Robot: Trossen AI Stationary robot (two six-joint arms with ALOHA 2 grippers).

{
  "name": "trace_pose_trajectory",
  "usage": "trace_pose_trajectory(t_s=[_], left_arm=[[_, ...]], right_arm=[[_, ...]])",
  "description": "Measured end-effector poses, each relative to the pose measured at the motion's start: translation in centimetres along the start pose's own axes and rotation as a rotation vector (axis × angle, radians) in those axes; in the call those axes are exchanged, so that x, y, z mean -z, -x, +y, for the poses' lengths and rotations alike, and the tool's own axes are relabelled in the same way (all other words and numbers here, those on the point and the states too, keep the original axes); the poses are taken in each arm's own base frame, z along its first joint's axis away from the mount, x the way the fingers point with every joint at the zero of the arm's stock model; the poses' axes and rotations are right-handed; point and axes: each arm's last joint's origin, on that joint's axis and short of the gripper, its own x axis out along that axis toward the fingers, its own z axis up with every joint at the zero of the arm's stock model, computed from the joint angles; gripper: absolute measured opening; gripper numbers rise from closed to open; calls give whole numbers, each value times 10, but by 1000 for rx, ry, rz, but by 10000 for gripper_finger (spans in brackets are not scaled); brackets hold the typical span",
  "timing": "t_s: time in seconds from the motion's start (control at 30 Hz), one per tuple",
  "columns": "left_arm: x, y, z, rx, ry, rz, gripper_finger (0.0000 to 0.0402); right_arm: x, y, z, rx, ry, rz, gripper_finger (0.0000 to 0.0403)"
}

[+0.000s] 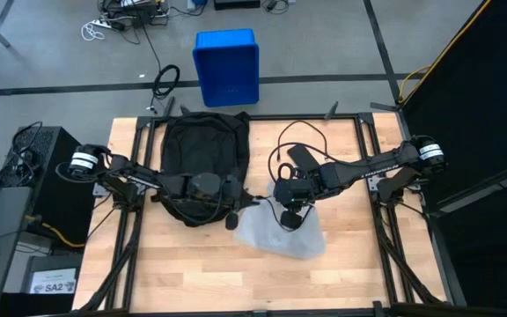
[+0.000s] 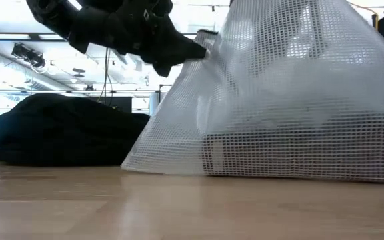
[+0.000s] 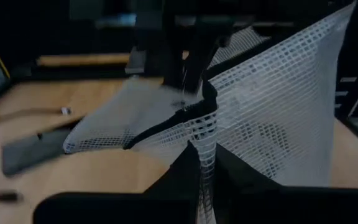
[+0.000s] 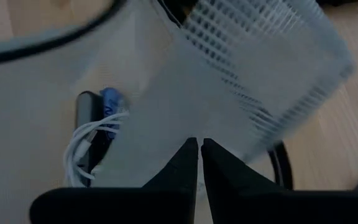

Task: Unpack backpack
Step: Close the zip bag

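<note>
Both grippers, left (image 3: 207, 165) and right (image 4: 199, 163), pinch the mesh pouch (image 1: 280, 231) beside the backpack (image 1: 202, 158); next, probably setting it mid-table.

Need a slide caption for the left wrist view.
Left gripper pinches the white mesh pouch's edge above the wooden table.

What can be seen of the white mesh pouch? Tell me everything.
The white see-through mesh pouch with a dark zip edge lies on the wooden table, right of the large black fabric backpack. It is pulled up into a tent. The left gripper and the right gripper are both shut on its mesh. A white cable shows inside.
</note>
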Motion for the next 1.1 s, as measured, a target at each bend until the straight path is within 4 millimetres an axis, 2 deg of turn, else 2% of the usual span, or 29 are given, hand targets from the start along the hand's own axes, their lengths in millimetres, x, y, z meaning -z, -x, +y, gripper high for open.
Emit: trace_pose_trajectory(t_s=[0.37,0.53,0.7,0.9,1.1], left_arm=[[-22,2,-12,-43,-381,-209,0],[-38,0,-20,-45,-482,-259,0],[-56,-1,-32,-46,-570,-317,0],[-74,-2,-52,-32,-677,-213,0],[-73,1,-78,2,-766,-64,0]], right_arm=[[-1,2,12,-56,28,-46,0],[0,3,19,-40,58,-82,0],[-3,14,28,16,96,-135,0],[-8,35,45,57,147,-219,0],[-3,44,60,42,176,-255,0]])
